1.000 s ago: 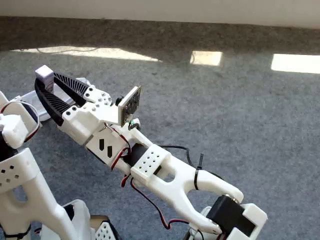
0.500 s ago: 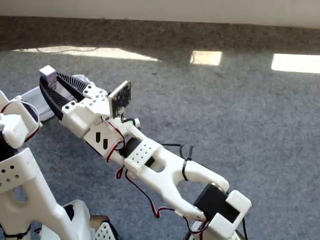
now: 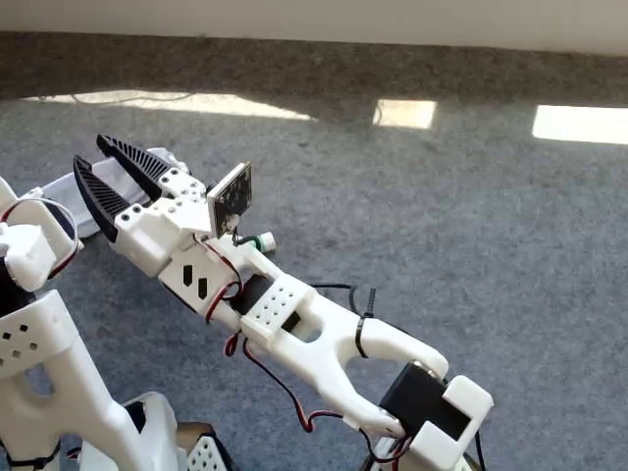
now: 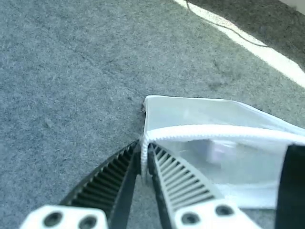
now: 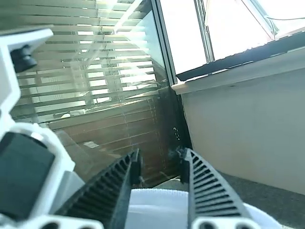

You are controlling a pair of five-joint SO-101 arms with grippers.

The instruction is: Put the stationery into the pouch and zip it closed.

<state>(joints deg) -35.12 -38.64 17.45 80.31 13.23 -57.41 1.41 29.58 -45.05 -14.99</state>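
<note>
Since 1 s ago: right claw [image 3: 91,150] no longer carries the purple block it held between its tips. Its fingers have spread, and the arm has shifted slightly toward the pouch [image 3: 59,183].

Right claw: released, nothing between the fingers. In its own wrist view the claw [image 5: 160,155] sits over the white rim of the pouch [image 5: 157,200].

Left claw [image 4: 144,148]: clenched on the pouch, pinching the end of the toothed zip edge at the corner.

Pouch [image 4: 228,119]: white, translucent, held up above the grey carpet [image 3: 442,216] by the left claw. The mouth is open and the zip is not drawn. In the high view the right claw covers most of it.

Contents: a pale purple block [image 4: 220,151] shows through the pouch wall, inside, just past the left claw's fingers. It is blurred and its shape cannot be made out. I cannot tell whether anything else is inside.

A dark finger stands at the pouch's far side in the left wrist view; I cannot tell whether it touches the pouch.
</note>
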